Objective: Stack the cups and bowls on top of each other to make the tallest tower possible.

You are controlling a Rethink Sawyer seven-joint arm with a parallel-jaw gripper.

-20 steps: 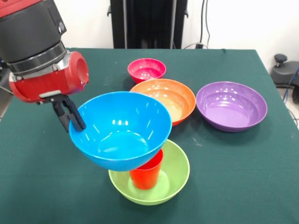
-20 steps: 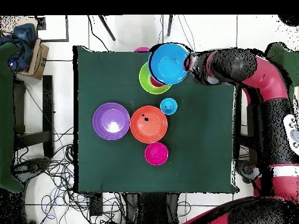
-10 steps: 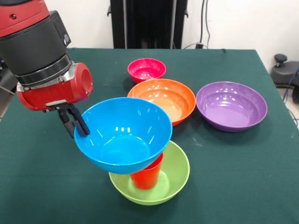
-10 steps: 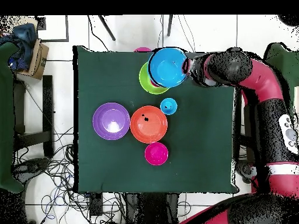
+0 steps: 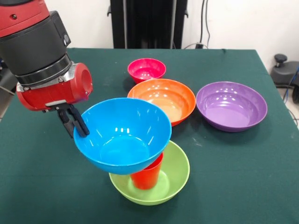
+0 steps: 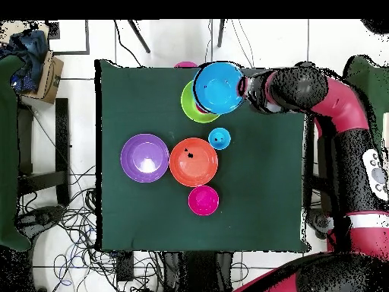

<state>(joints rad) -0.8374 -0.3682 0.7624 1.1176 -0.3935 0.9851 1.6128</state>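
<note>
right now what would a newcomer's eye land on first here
The big blue bowl, gripped at its rim by the end effector, sits tilted over a red cup standing in the lime green bowl at the table's front. Behind lie orange, purple and small pink-red bowls.

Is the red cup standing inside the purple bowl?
No. The red cup stands in the lime green bowl, while the purple bowl sits empty apart from it.
</note>
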